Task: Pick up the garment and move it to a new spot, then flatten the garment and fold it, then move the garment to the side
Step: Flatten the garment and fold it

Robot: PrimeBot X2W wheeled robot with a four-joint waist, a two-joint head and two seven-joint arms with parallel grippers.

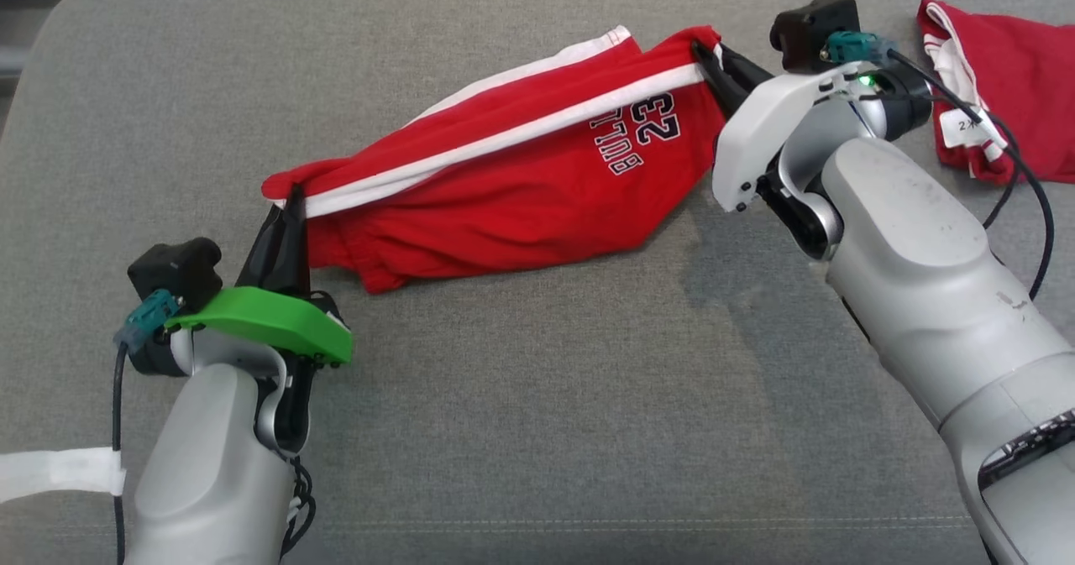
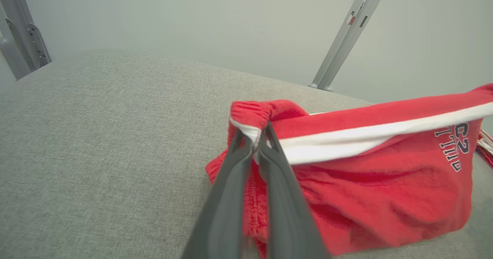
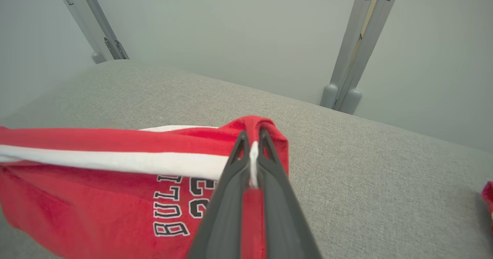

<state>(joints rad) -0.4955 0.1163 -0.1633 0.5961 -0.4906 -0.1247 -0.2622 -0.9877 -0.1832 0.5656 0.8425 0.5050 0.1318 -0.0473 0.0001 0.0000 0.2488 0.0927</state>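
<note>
The garment [image 1: 521,187] is a pair of red shorts with a white side stripe and dark lettering, stretched between my two grippers above the grey cushion. My left gripper [image 1: 292,200] is shut on its left end, at the gathered waistband [image 2: 250,116]. At the upper right, my right gripper [image 1: 704,54] is shut on the other end, pinching the stripe at the hem [image 3: 254,128]. The lower part of the shorts [image 2: 385,205] sags and touches the cushion.
A second red and white garment [image 1: 1008,95] lies at the far right edge of the grey cushion [image 1: 537,397]. Grey metal frame posts [image 3: 354,59] stand behind the cushion's back edge. A black cable [image 1: 1029,179] loops beside my right wrist.
</note>
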